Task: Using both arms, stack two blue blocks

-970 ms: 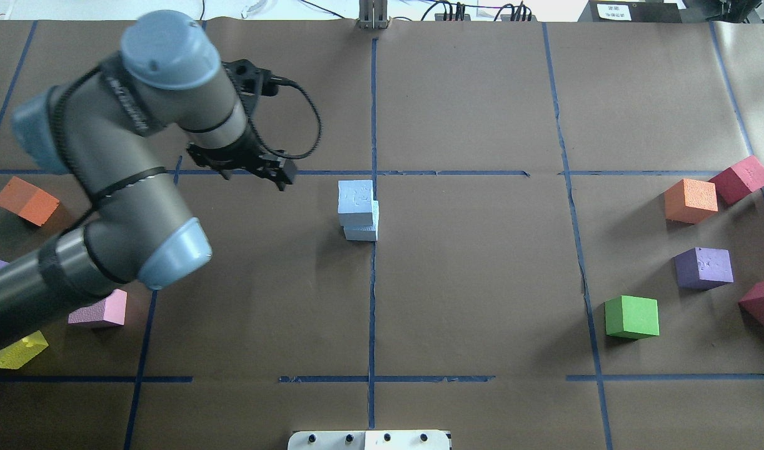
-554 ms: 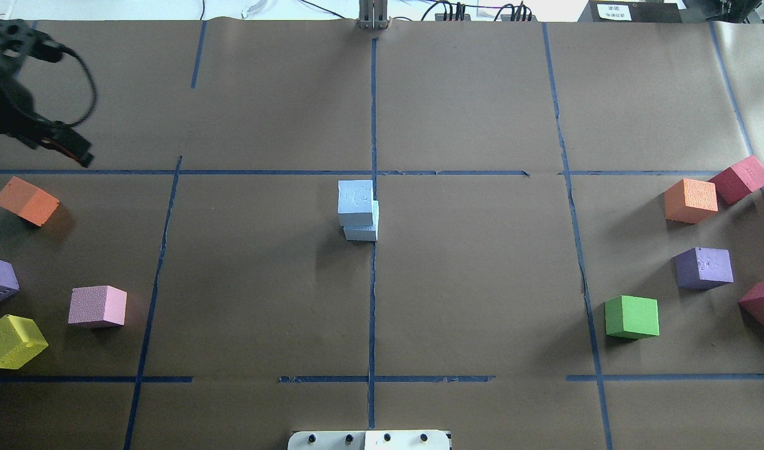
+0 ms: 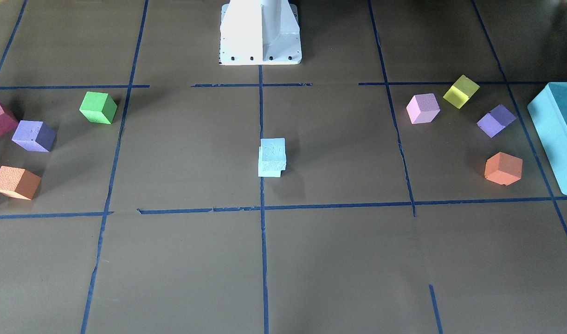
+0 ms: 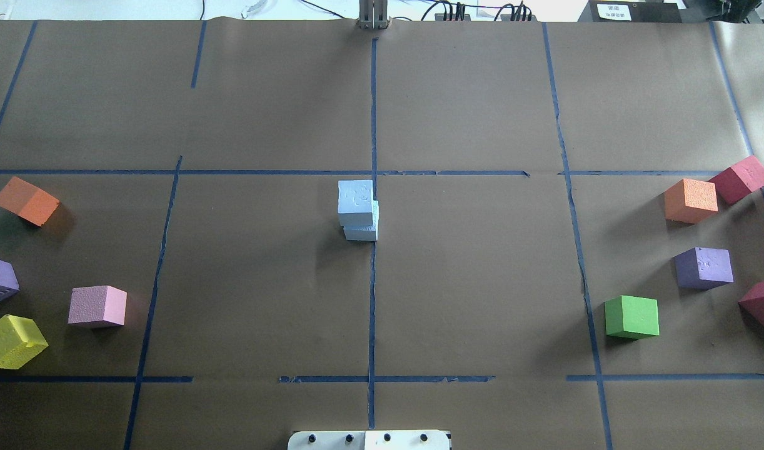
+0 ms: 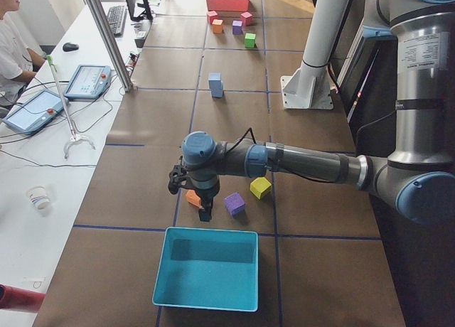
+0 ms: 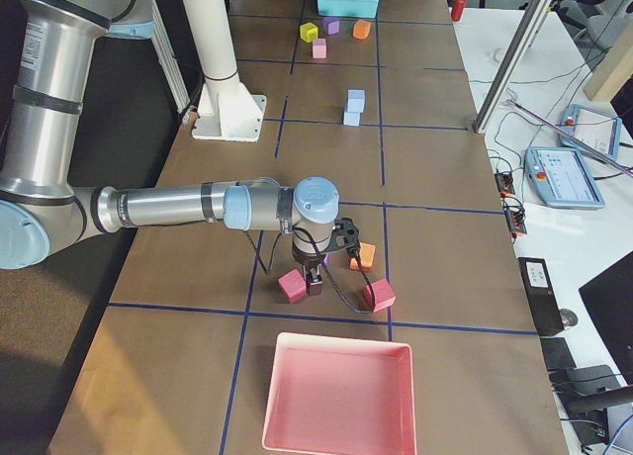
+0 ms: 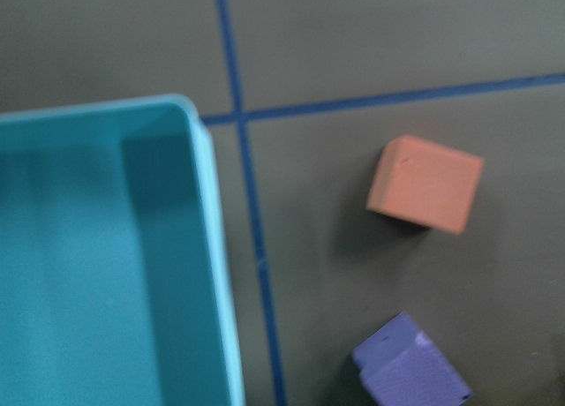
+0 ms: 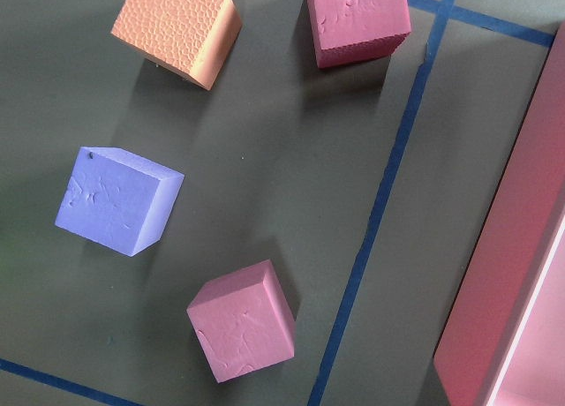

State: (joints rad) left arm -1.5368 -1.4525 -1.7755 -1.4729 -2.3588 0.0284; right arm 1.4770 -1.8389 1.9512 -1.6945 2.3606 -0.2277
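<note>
The two blue blocks stand stacked at the table's centre, on the middle tape line. The top block (image 4: 356, 200) sits a little askew on the lower block (image 4: 362, 233). The stack also shows in the front view (image 3: 273, 155) and far off in both side views. No gripper touches it. My left gripper (image 5: 205, 213) hangs over the orange cube (image 5: 193, 197) beside the teal box; I cannot tell if it is open. My right gripper (image 6: 315, 283) hangs among the cubes near the pink tray; I cannot tell if it is open. Neither wrist view shows fingers.
The teal box (image 5: 210, 232) stands at my left table end, with orange (image 7: 425, 184), purple (image 7: 410, 371), yellow (image 4: 10, 340) and pink (image 4: 97, 306) cubes near it. The pink tray (image 6: 341, 338) stands at my right end, with orange, purple, green (image 4: 632, 317) and red cubes.
My left arm has pulled back from near the stack to the left and has left the overhead view. The blue stack has not moved.
</note>
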